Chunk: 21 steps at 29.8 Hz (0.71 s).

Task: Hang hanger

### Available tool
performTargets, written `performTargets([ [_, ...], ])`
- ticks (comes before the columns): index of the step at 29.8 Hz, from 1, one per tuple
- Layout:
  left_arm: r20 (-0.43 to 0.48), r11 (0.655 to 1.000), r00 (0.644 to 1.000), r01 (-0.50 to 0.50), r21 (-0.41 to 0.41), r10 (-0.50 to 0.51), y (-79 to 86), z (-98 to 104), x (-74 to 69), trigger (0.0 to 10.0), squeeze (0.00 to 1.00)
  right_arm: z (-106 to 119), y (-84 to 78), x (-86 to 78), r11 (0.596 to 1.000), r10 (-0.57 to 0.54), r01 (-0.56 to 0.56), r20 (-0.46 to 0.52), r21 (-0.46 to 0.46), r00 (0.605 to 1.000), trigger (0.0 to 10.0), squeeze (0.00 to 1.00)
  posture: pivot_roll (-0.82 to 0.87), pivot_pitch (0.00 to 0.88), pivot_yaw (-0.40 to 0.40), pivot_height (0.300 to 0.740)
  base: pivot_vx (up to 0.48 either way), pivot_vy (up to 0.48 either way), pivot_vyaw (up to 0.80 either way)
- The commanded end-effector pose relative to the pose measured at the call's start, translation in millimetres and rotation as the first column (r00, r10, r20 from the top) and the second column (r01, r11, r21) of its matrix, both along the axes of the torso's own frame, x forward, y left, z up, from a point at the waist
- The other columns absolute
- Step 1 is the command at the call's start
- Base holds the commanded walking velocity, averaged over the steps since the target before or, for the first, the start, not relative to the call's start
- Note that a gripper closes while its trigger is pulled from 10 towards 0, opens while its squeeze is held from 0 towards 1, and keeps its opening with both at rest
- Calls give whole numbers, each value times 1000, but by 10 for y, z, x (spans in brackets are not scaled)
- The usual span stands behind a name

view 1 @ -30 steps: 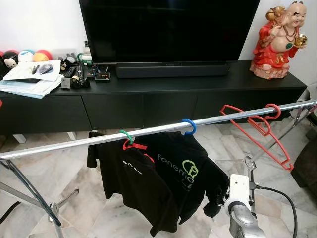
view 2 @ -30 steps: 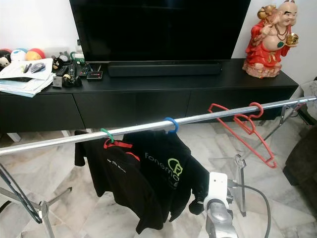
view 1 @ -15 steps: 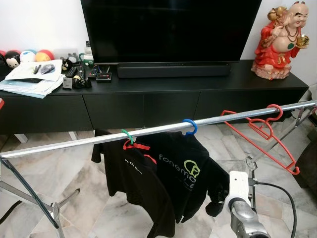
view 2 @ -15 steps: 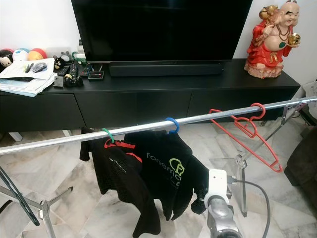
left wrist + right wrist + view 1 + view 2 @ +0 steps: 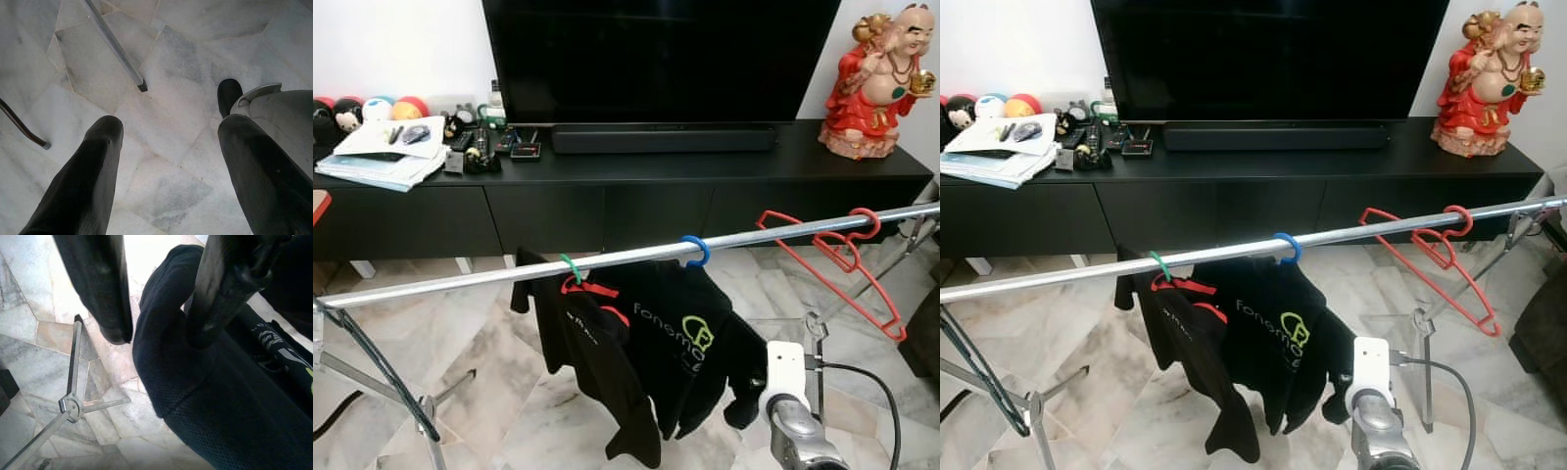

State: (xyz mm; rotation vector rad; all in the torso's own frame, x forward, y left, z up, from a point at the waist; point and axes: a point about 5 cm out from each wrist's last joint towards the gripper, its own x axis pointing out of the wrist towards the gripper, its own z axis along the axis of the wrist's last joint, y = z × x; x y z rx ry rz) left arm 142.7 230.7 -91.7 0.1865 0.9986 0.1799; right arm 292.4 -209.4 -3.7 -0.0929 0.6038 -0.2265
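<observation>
- Red hanger [image 5: 842,257] — empty, hooked on the silver rail [image 5: 470,278] near its right end, tilted.
- Right gripper [image 5: 156,333] low beside the black T-shirt [image 5: 675,338], fingers parted, grasping nothing.
- Left gripper [image 5: 166,161] spread apart over the marble floor [image 5: 171,112].

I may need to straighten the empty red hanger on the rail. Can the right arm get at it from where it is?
Probably yes. The red hanger hangs tilted from the rail on the robot's right, with open air around it. The right gripper sits low beside the black shirts, fingers open and empty, so it would have to lift up past them.
</observation>
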Motion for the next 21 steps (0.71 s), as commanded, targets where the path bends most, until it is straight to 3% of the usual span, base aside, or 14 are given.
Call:
performTargets([
  [1, -20, 1000, 1000, 6, 2, -6, 9, -15, -42, 10000, 0, -8, -40, -14, 1000, -10, 10, -10, -10, 1000, 0, 0, 70, 87, -10, 740, 0, 0, 0],
  [21, -21, 1000, 1000, 13, 1, -13, 11, -14, -40, 10000, 0, 29, -89, 12, 1000, -17, 17, 2, -24, 1000, 0, 0, 71, 88, -10, 740, 0, 0, 0],
])
